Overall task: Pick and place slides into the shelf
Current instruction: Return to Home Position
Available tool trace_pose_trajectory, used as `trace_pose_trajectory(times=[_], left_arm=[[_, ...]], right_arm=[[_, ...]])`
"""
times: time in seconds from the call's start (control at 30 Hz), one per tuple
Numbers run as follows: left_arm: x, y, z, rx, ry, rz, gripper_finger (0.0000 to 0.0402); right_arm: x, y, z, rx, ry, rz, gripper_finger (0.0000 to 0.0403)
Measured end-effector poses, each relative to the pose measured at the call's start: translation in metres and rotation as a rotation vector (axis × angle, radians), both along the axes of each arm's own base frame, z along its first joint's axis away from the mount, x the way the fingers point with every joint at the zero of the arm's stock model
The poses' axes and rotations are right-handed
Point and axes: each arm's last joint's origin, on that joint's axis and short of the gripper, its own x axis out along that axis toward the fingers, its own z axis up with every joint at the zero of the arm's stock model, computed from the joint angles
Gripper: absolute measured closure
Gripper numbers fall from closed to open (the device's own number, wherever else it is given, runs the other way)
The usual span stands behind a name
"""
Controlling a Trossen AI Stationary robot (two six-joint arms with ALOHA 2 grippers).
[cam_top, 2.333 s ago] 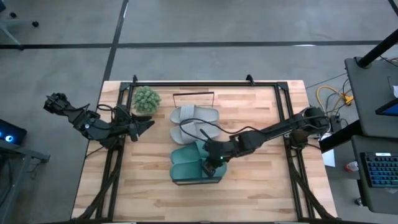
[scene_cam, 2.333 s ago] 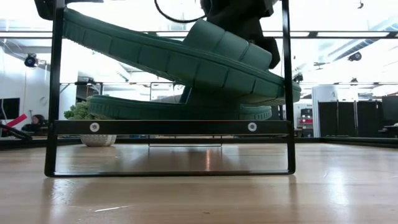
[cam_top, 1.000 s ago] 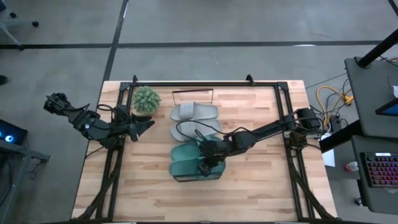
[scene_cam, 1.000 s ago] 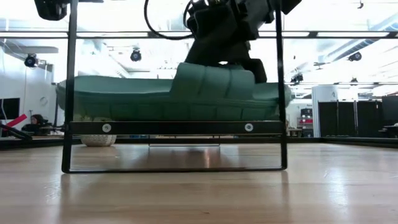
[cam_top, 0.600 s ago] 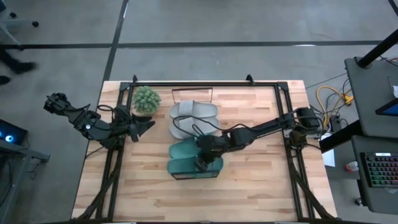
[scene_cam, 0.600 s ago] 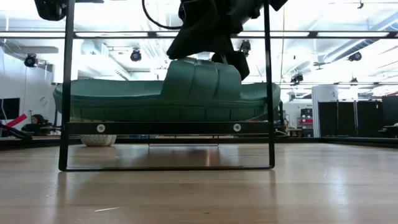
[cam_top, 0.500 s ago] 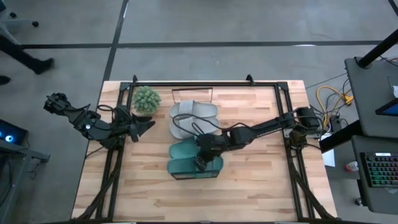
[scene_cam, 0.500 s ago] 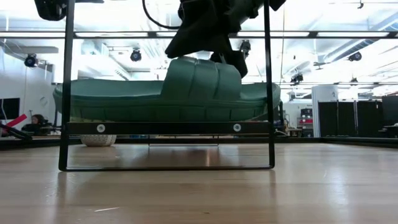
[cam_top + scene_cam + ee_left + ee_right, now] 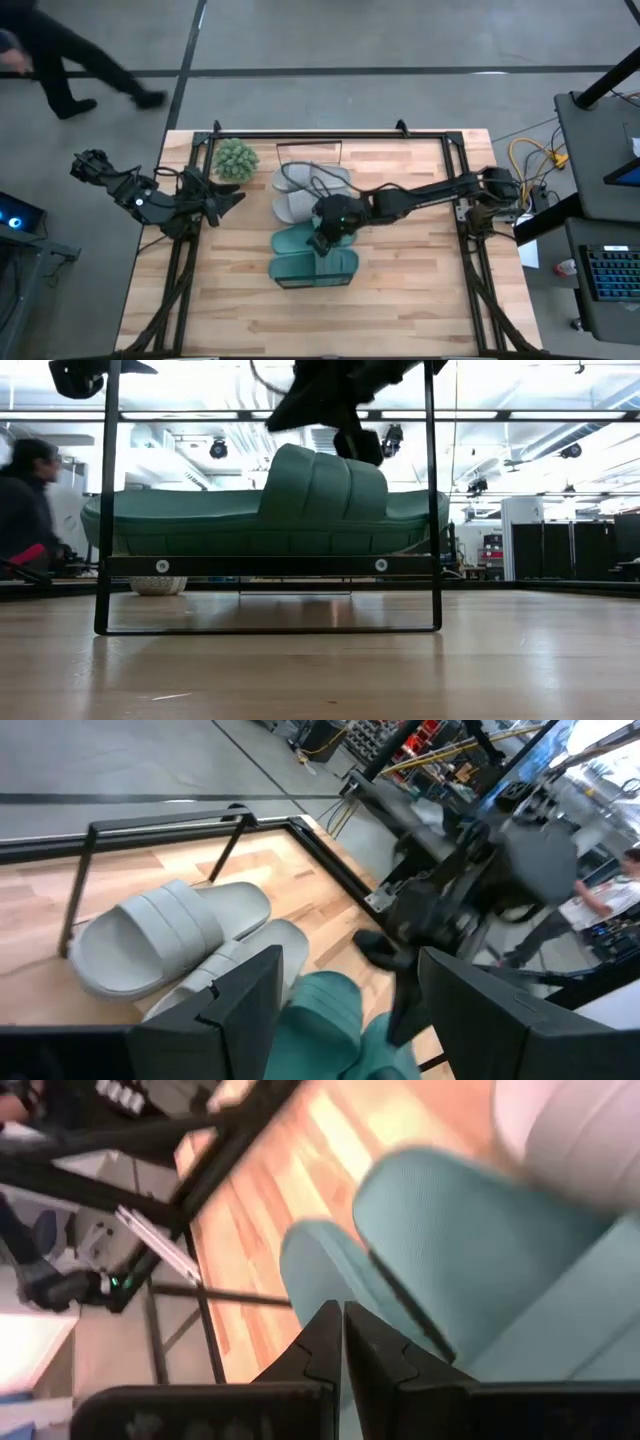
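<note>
- The right tool (image 9: 321,244) hangs over the green slides (image 9: 312,257) at the near end of the shelf (image 9: 312,288). Its arm stretches in from the right side of the tabletop (image 9: 420,290).
- The right wrist view shows its two dark fingers (image 9: 325,1342) pressed flat together with nothing between them, and teal foam just beyond the tips.
- From table height, the tool sits close above the ribbed strap of the nearer green slide (image 9: 270,520). Whether it touches the strap cannot be told.
- That slide lies level on the shelf's rail, between the thin black end-frame uprights.
- The grey slides (image 9: 310,192) lie side by side on the far half of the shelf, just beyond the green pair. All four sit in one row.
- The left tool (image 9: 236,199) waits at the left side of the tabletop, pointing toward the shelf, fingers (image 9: 240,1010) partly open and empty. Its camera sees the grey pair at left and the green one lower and to the right.
- A potted plant (image 9: 235,158) stands near the far left corner, beside the grey slides.
- A person (image 9: 60,55) in dark clothing crosses the floor beyond the tabletop's far left.
</note>
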Motion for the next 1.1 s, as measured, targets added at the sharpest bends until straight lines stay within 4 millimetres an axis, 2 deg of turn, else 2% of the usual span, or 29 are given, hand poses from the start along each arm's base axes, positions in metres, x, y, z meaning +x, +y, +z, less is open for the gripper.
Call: trace_pose_trajectory(times=[0.23,0.43,0.7,0.87,1.1], left_arm=[[-0.019,0.011,0.001,0.043,0.003,-0.012,0.0182],[-0.036,0.021,0.006,0.098,-0.025,-0.028,0.0182],[-0.051,0.030,0.004,0.198,0.010,-0.053,0.0194],[-0.053,0.031,0.005,0.252,0.023,-0.071,0.0252],[-0.056,0.031,0.005,0.302,0.030,-0.157,0.0377]], right_arm=[[-0.014,-0.021,0.044,-0.079,-0.172,-0.075,0.0394],[-0.034,-0.035,0.075,-0.147,-0.266,-0.124,0.0394],[-0.067,-0.043,0.095,-0.225,-0.328,-0.195,0.0394],[-0.090,-0.046,0.107,-0.257,-0.374,-0.237,0.0394],[-0.123,-0.046,0.118,-0.288,-0.485,-0.249,0.0394]])
